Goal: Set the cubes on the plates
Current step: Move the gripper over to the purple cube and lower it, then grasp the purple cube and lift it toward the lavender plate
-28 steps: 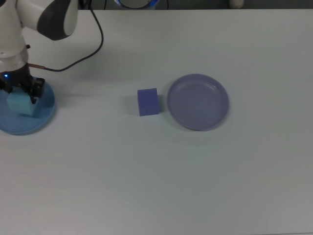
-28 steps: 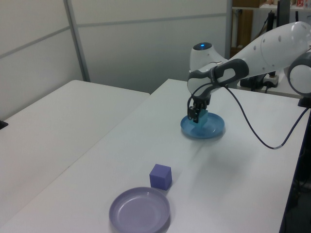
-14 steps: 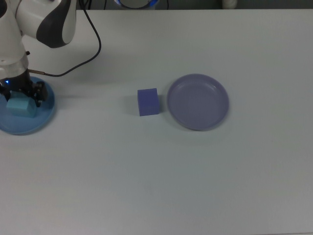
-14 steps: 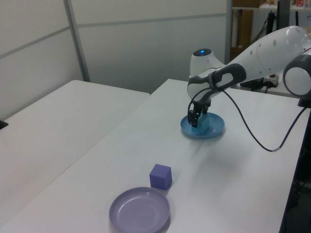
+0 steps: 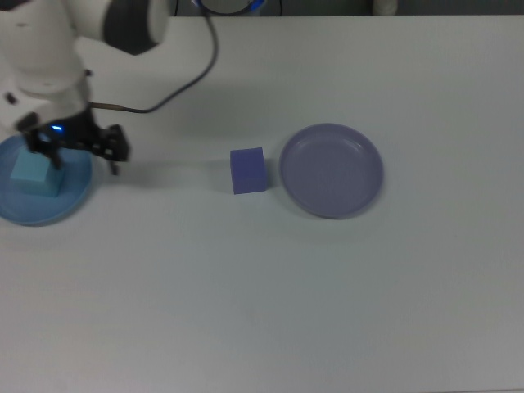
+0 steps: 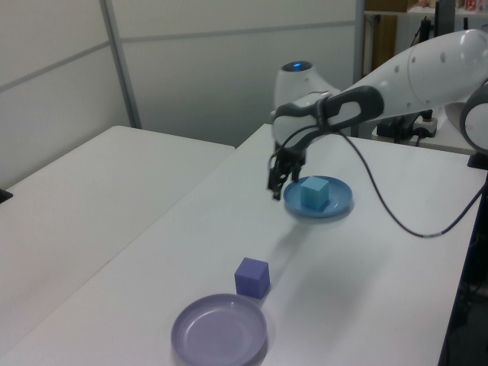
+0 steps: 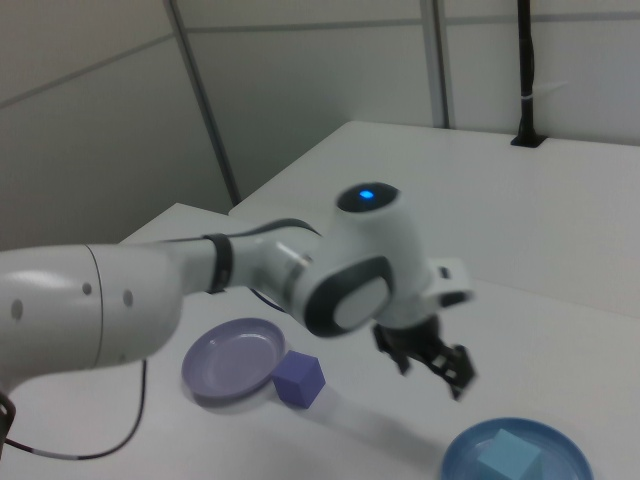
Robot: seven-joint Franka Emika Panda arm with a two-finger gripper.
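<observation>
The turquoise cube [image 5: 34, 173] rests on the light blue plate [image 5: 59, 208] at the top view's left edge. My gripper [image 5: 84, 154] hangs open and empty just right of that plate's rim, raised above the table. The violet cube [image 5: 247, 170] sits on the table, close beside the left rim of the lavender plate [image 5: 332, 169], which holds nothing. In the left view the gripper [image 6: 277, 180] is left of the turquoise cube [image 6: 313, 192] and the blue plate [image 6: 339, 200]. The right view shows the gripper [image 7: 432, 366] between the violet cube [image 7: 299, 380] and the blue plate [image 7: 560, 448].
A black cable [image 5: 176, 90] loops from the arm over the table's far left part in the top view. A second white table [image 6: 91, 191] stands alongside in the left view. A wall panel runs behind both tables.
The gripper let go of the turquoise cube, which stays on the blue plate. It rose and moved right in the top view, off the plate toward the violet cube.
</observation>
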